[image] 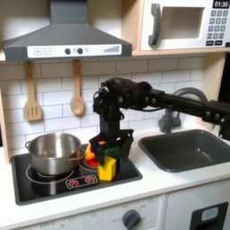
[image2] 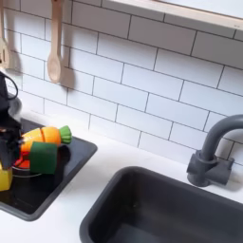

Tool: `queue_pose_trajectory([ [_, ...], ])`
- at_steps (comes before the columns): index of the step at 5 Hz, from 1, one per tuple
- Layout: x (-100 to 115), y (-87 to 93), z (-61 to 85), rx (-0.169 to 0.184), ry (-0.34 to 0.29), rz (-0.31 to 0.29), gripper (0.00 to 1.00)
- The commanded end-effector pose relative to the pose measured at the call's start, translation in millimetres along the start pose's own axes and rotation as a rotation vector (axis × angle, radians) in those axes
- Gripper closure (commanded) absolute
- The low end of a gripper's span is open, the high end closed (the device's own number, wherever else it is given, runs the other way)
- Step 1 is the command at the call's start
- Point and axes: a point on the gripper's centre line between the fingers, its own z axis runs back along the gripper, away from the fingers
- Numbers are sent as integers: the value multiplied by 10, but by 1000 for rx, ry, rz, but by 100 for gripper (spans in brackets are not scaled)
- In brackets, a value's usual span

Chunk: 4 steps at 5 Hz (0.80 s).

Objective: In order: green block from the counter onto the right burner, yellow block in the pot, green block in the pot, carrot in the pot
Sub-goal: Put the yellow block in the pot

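Observation:
My gripper [image: 111, 154] hangs low over the right burner of the black stovetop [image: 126, 172], fingers pointing down. The yellow block [image: 107, 168] sits right at the fingertips, on or just above the burner; it also shows at the second exterior view's left edge [image2: 4, 177] under the gripper [image2: 8, 150]. How the fingers stand around it is hidden. The green block [image2: 43, 158] lies on the same burner beside the gripper, touching the carrot [image2: 46, 136], which lies behind it with its leafy tip toward the second exterior view's right. The pot [image: 52, 153] stands on the left burner.
The white counter [image: 153, 184] holds a dark grey sink [image: 187, 148] with a grey faucet [image2: 211, 152] to the first exterior view's right. Two wooden utensils [image: 77, 92] hang on the tiled wall behind the stove. The range hood [image: 67, 40] sits overhead.

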Motion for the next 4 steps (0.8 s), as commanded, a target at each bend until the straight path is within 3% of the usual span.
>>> queue_pose_trajectory([
  [1,-57,78,-111,22,31,7,0],
  [4,-18,162,-307,41,64,27,0],
])
